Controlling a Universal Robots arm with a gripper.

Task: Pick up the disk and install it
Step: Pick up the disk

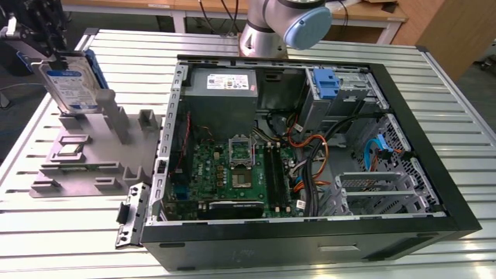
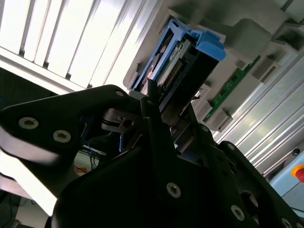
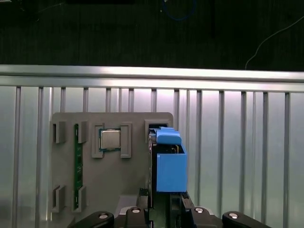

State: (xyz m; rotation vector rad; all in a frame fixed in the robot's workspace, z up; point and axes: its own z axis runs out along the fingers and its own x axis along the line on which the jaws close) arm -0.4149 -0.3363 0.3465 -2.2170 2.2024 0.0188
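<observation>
Claw (image 2: pixel 159 102) holds disk (image 1: pixel 71 87), long axis vertical

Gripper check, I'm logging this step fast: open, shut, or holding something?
Gripper: shut on the disk, which stands upright at the grey fixture.

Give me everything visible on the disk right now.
The disk is a flat silver-grey drive with a blue-and-white label on its face, framed by a blue plastic carrier. It stands upright on edge at the exterior view's left, over the grey parts tray and outside the computer case. The end effector grips its top edge, clamped across both faces. Whether its lower edge is free of the tray slot can't be told.
</observation>
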